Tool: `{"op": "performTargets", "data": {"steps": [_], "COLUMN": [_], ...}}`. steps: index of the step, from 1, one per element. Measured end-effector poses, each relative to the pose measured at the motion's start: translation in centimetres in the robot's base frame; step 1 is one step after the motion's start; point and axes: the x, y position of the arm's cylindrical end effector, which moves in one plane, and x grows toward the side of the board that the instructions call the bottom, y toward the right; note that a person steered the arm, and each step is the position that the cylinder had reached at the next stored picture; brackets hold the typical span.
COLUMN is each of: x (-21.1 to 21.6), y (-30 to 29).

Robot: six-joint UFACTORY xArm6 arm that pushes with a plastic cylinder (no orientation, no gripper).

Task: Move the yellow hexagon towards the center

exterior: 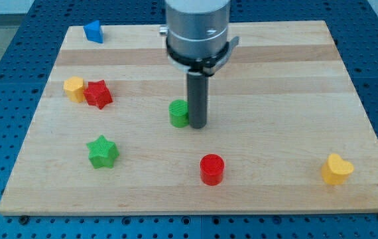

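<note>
The yellow hexagon (73, 87) lies at the view's left on the wooden board (275, 79), touching the red star (98, 93) on its right side. My tip (196, 125) is near the board's middle, far to the right of the hexagon. It stands right next to a green block (178, 113), which is partly hidden behind the rod; its shape is unclear.
A green star (102, 151) lies at the lower left. A red cylinder (211, 168) sits below my tip. A yellow heart (337, 168) is at the lower right. A blue block (94, 31) is at the top left corner.
</note>
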Motion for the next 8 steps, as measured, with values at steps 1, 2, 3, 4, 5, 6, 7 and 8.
{"op": "performTargets", "data": {"steps": [1, 2, 3, 4, 5, 6, 7, 8], "x": [1.2, 0.5, -0.6, -2.9, -4.8, -5.0, -4.5, -3.7], "y": [-2.2, 0.0, 4.7, 4.9, 2.7, -0.7, -3.6, -4.3]}}
